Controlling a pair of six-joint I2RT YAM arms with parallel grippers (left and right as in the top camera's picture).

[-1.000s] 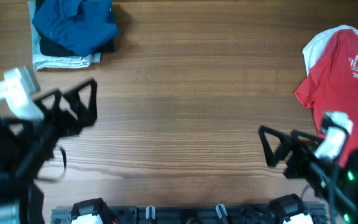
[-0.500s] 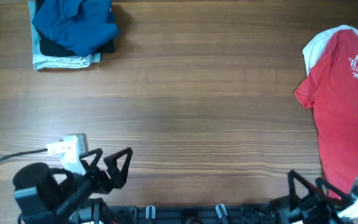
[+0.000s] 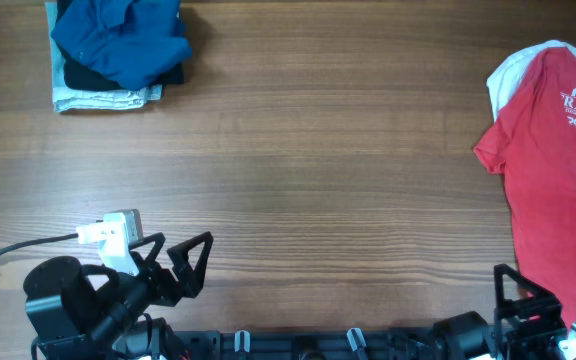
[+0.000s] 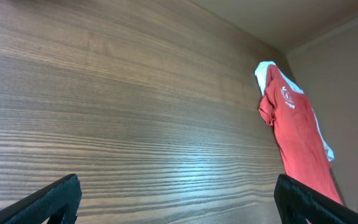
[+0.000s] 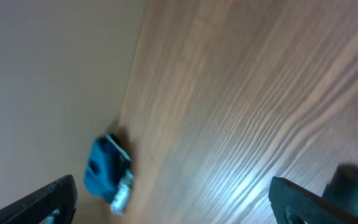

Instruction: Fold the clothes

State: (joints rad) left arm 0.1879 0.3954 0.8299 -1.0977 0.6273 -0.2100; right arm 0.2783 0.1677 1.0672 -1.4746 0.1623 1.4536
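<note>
Clothes lie in two spots well apart on the wooden surface [image 3: 318, 170]. A blue shirt [image 3: 118, 40] sits crumpled on a small stack at the far left corner, over a dark garment [image 3: 168, 74] and a pale folded one [image 3: 103, 98]. A red T-shirt [image 3: 553, 170] with white chest lettering is spread along the right edge, with a white garment [image 3: 513, 68] showing at its shoulder. The left arm [image 3: 68, 300] sits at the near edge, its left jaws spread wide and holding nothing, well apart from the stack. The right arm [image 3: 528, 310] sits at the near right corner, its right jaws also wide and empty. They are well above the wooden surface, clear of the T-shirt.
</note>
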